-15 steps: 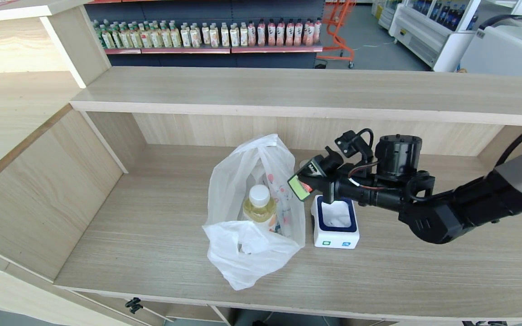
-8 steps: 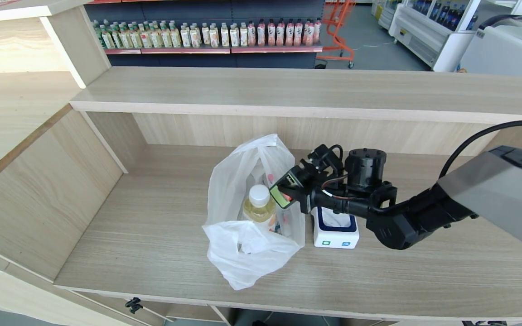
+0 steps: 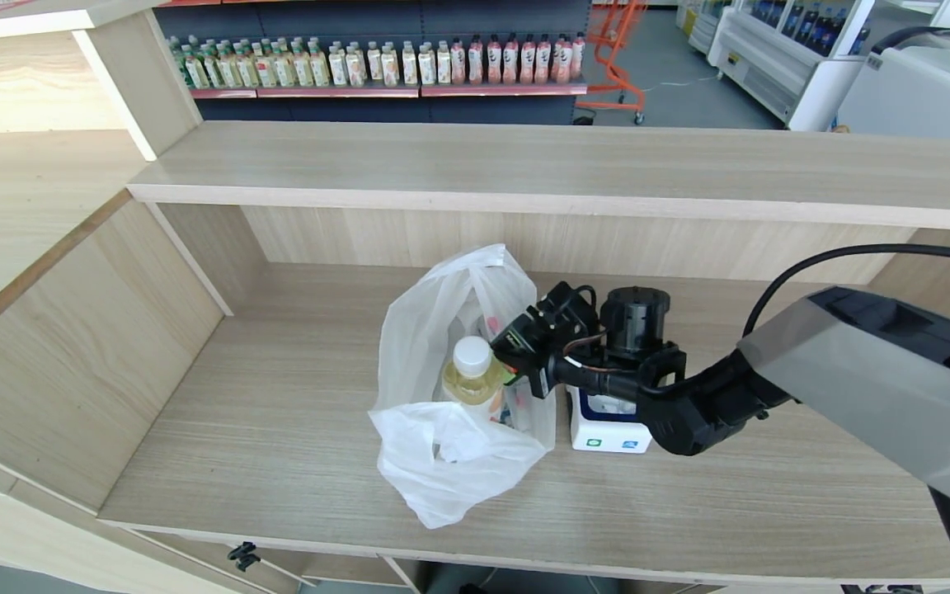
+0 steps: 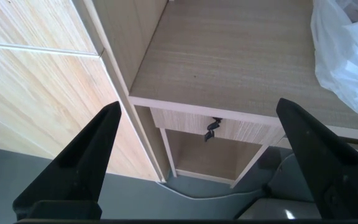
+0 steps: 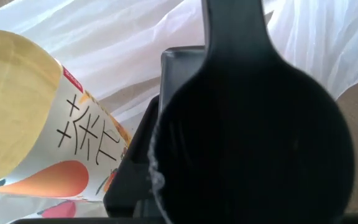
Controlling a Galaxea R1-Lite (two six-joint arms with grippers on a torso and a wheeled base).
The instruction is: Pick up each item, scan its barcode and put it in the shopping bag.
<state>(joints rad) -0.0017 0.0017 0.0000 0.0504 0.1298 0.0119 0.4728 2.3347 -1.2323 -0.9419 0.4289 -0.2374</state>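
Wood counter (image 3: 277,429) holds it all. White shopping bag (image 3: 442,462) sits open in the middle. The right gripper (image 3: 516,367) is at the bag's mouth. A big dark shape (image 5: 253,143) blocks its camera: the thing it grips. The left gripper (image 4: 199,106) is spread wide by the counter's front edge. The scanner (image 3: 611,433), with small green and blue marks, is half hidden behind the arm. The bottle (image 3: 472,375) stands in the bag, with dark writing on its label.
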